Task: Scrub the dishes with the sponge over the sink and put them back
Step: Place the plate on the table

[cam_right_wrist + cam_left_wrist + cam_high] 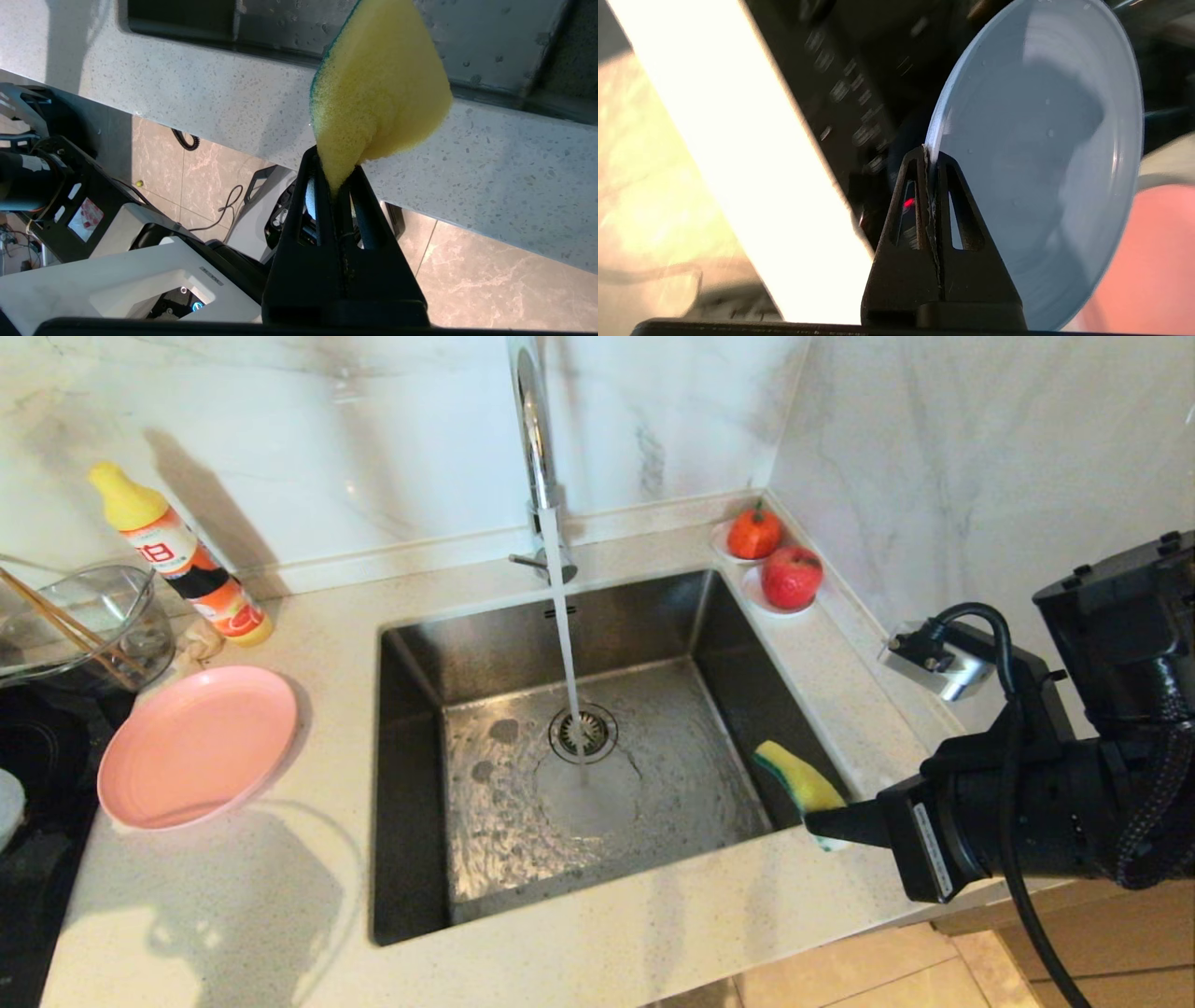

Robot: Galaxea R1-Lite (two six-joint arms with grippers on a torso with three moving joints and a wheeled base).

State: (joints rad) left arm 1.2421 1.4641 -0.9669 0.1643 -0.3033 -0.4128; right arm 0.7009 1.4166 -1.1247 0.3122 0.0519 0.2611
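Note:
The pink plate [196, 747] lies flat on the counter, left of the sink [616, 616]. Water runs from the faucet [537, 448] onto the drain. At the sink's front right corner, my right gripper [822, 821] [335, 163] is shut on one end of the yellow and green sponge [798, 784] [378, 88]. The sponge sticks out over the sink's edge. My left gripper [930, 156] is outside the head view. In its wrist view it is shut on the rim of the light blue plate [1041, 154], which stands on edge, with a pink surface [1157, 261] behind it.
An orange detergent bottle [182, 560] and a glass bowl [84, 625] holding chopsticks stand at the back left. A black cooktop [37, 821] fills the left edge. Two saucers with red fruit [775, 560] sit at the sink's back right corner. My right wrist camera juts out on the right.

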